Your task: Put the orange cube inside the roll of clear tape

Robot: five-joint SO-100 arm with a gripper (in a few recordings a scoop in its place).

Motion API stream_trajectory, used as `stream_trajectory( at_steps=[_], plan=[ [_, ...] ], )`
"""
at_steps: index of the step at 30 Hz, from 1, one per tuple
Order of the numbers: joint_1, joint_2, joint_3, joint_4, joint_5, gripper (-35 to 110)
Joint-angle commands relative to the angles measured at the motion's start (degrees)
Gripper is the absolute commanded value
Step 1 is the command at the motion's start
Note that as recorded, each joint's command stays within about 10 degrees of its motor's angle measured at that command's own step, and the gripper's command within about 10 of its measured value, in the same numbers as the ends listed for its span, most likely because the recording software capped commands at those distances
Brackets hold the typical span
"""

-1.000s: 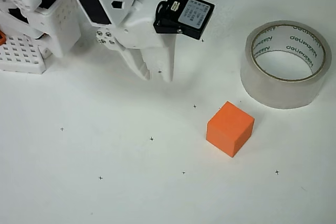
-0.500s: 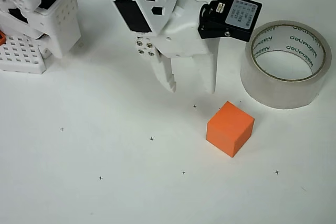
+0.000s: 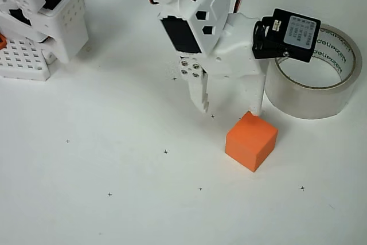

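White tabletop with small black cross marks was the work surface, overhead view. Gripper was spread wide and empty, fingertips pointing down-frame; the right fingertip sat at the orange cube's top corner, contact unclear. Cube lay just below the gripper, partly off to the right of the gap. Roll of clear tape sat upper right, just beside the cube, partly covered by the wrist servo. White perforated robot base at upper left, well apart
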Motion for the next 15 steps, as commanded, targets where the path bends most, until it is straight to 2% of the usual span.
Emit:
stream_trajectory(
  at_steps=[1, 15],
  plan=[
    [0.0, 0.79, -5.45, -0.79, -1.32, 36],
    [1.05, -9.4, -12.66, -2.99, -3.52, 37]
  ],
)
